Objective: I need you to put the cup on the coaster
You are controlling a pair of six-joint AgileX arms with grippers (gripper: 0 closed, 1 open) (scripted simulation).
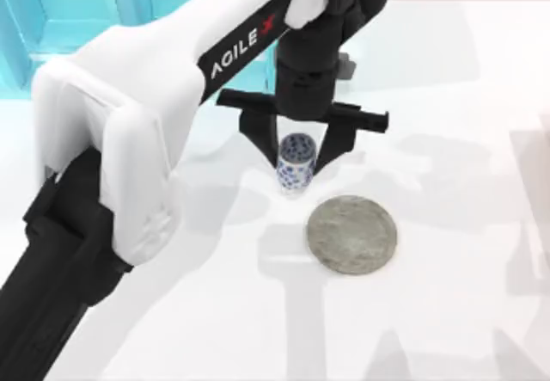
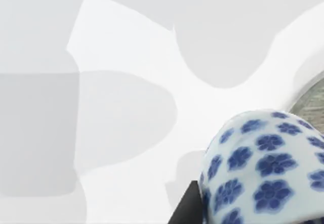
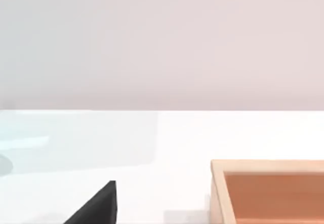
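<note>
Left gripper (image 1: pixel 299 153) is pinching the small white blue-flowered cup (image 1: pixel 296 164) between its black fingers (image 1: pixel 258 136), just far-left of the flat mottled grey coaster (image 1: pixel 352 234) on the white bench (image 1: pixel 447 312).

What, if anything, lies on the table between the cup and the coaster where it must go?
Nothing visible. In the top view the cup sits between the left gripper's fingers, and only bare white table separates it from the coaster nearby.

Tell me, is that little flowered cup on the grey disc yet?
Not yet. The cup is between the left gripper fingers, beside the coaster, which lies bare.
</note>
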